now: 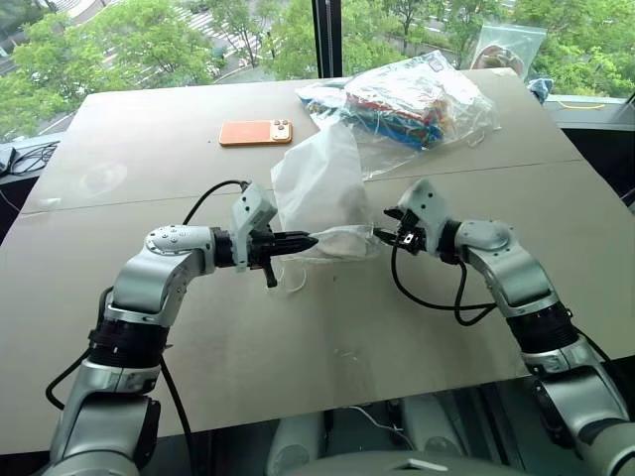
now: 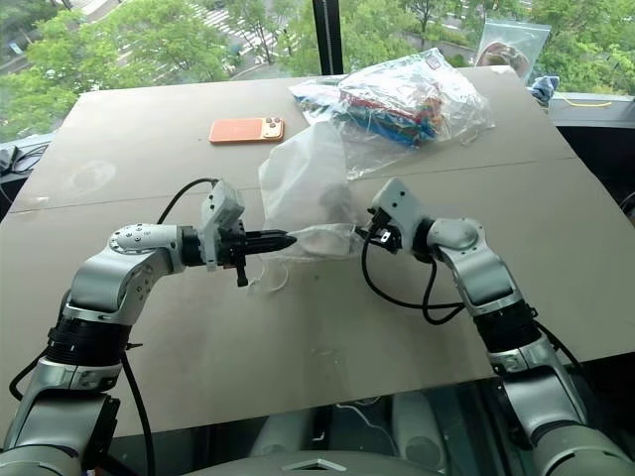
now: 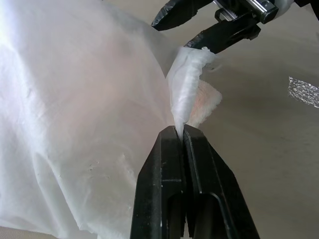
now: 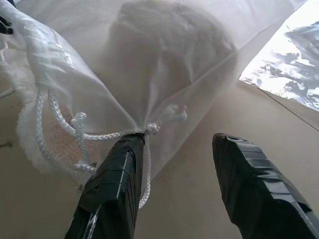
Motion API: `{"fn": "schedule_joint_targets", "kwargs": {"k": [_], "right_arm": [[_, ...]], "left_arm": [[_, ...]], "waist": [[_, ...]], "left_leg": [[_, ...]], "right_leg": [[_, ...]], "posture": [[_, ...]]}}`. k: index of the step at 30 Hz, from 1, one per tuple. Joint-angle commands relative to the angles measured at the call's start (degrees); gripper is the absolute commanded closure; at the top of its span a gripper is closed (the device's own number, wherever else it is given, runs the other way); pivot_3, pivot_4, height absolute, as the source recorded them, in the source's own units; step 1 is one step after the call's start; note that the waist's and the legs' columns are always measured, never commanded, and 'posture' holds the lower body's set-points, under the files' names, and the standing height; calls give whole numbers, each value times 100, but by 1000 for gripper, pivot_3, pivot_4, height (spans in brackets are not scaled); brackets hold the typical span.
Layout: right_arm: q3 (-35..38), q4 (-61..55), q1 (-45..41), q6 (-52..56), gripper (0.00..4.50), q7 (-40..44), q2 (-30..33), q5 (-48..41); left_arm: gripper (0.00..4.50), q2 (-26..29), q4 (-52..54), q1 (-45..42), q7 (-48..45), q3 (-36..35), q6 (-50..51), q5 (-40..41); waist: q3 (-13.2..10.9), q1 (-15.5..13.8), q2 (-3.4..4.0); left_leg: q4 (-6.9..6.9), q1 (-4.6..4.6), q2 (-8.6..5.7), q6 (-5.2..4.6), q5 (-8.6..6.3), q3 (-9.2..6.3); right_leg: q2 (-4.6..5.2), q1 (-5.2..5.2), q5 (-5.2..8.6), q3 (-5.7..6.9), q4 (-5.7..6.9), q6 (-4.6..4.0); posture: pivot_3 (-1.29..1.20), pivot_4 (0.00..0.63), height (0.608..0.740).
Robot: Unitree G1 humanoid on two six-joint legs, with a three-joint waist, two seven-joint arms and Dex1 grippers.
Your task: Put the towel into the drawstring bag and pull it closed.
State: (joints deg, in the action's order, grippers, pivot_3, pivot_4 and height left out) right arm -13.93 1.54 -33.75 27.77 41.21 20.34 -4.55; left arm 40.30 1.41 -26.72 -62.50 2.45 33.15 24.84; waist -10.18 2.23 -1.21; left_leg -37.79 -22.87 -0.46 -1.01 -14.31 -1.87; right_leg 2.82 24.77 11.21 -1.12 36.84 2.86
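Bag fabric sits pinched in my left tool (image 1: 310, 239), whose fingers are pressed fully together on the rim of the drawstring bag (image 1: 319, 188) above the desk (image 1: 149, 149). My right tool (image 1: 385, 236) stands about half open at the opposite side of the mouth, one finger against the knotted cord (image 4: 75, 134), gripping nothing. The towel (image 4: 169, 30) shows as a dim shape through the translucent cloth, inside the bag. Beyond lie an orange phone (image 1: 256, 132) and a clear plastic bag (image 1: 407, 99).

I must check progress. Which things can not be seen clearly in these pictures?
- Towel: mostly hidden behind the drawstring bag fabric, left wrist view.
- Cords: the ends run off the edge, right wrist view.
- Clear plastic bag contents: too small to identify, head views.
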Motion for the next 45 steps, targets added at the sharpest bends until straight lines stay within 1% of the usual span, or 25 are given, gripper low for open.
{"fn": "schedule_joint_targets", "kwargs": {"k": [1, 4, 6, 9, 11, 16, 20, 22, 25, 32, 38, 41, 44, 45], "right_arm": [[-13, -39, -87, -234, 2143, -57, -123, 11], [24, -18, 0, -348, 2143, -180, -315, -45], [226, 54, 88, -288, 2143, -642, -617, -67], [740, 0, 200, -20, 2143, -1423, -1077, -193], [1053, -250, 373, 188, 2143, -1837, -1287, -279], [1526, -912, 856, 583, 2143, -2856, -1746, -297], [1512, -1124, 1089, 614, 2143, -3222, -1937, -211], [1388, -1146, 1154, 537, 2143, -3275, -1953, -161], [898, -1159, 1187, 332, 2143, -2960, -1652, 72], [339, -767, 836, -90, 2143, -2431, -1101, 373], [247, 119, 246, -404, 2143, -2381, -1050, 610], [235, 343, 150, -485, 2143, -2238, -1087, 564], [343, 535, 81, -587, 2143, -2422, -1196, 620], [517, 600, 30, -602, 2143, -2644, -1307, 591]], "left_arm": [[4500, 71, 91, -58, -14, -97, -18, 24], [4500, 62, 109, -42, 52, -121, 0, 12], [4500, 40, 118, -25, 106, -137, -1, 11], [4500, 10, 131, -3, 206, -177, -9, 17], [4500, -23, 135, 9, 302, -224, 0, 46], [4500, -136, 164, 53, 431, -271, 55, 141], [4500, -212, 161, 21, 398, -221, 62, 118], [4500, -257, 121, -54, 364, -173, 43, 89], [4500, -320, 22, -200, 320, -121, 22, 51], [4500, -343, -183, -341, 194, -20, -147, -63], [4500, -389, -195, -306, 192, -11, -261, -105], [4500, -396, -181, -263, 211, -37, -295, -106], [4500, -385, -162, -197, 228, -71, -319, -96], [4500, -381, -149, -164, 236, -79, -330, -94]], "waist": [[0, 3, 0], [0, 3, 0], [0, 6, 0], [0, 1, 0], [0, -8, 0], [0, -27, 0], [0, 14, 1], [0, 20, 1], [0, 13, 1], [0, 24, 0], [0, 15, 0], [0, 13, 0], [0, 11, 0], [0, 14, 0]], "left_leg": [[0, 0, 0, 0, 0, 0], [0, 0, 0, 0, 0, 0], [0, 0, 0, 0, 0, -1], [0, 0, 1, 1, 0, -2], [0, 0, 1, 1, 0, -3], [0, -1, 0, 1, 0, -4], [1, 1, 1, 1, 0, -2], [1, 5, 0, 1, 0, 1], [1, 5, -1, 1, 0, 0], [0, 5, -3, 1, 0, 2], [0, 5, 0, 1, 0, 0], [0, 3, -2, 1, 0, 2], [0, 2, -2, 1, 0, 0], [0, 2, -2, 1, 0, 0]], "right_leg": [[0, 0, 0, 0, 0, 0], [0, 0, 0, 0, 0, 0], [0, 0, 0, 0, 0, 0], [-1, 1, 0, 0, 3, 0], [1, 1, 0, -1, 3, 0], [5, 1, 0, 0, 2, 0], [1, 2, 0, -2, 5, -1], [1, 1, 0, -6, 8, 0], [0, 1, 0, -4, 9, 0], [1, 0, 0, -5, 9, 0], [-2, 0, 0, -3, 9, 0], [1, 0, 0, -4, 6, 0], [1, 1, 0, -3, 5, 0], [0, 1, 0, -3, 5, 0]], "posture": [[0, 150, 740], [0, 150, 740], [0, 150, 740], [0, 150, 740], [0, 150, 740], [0, 150, 740], [0, 150, 740], [0, 150, 740], [0, 150, 740], [0, 150, 740], [0, 150, 740], [0, 150, 740], [0, 150, 740], [0, 150, 740]]}}
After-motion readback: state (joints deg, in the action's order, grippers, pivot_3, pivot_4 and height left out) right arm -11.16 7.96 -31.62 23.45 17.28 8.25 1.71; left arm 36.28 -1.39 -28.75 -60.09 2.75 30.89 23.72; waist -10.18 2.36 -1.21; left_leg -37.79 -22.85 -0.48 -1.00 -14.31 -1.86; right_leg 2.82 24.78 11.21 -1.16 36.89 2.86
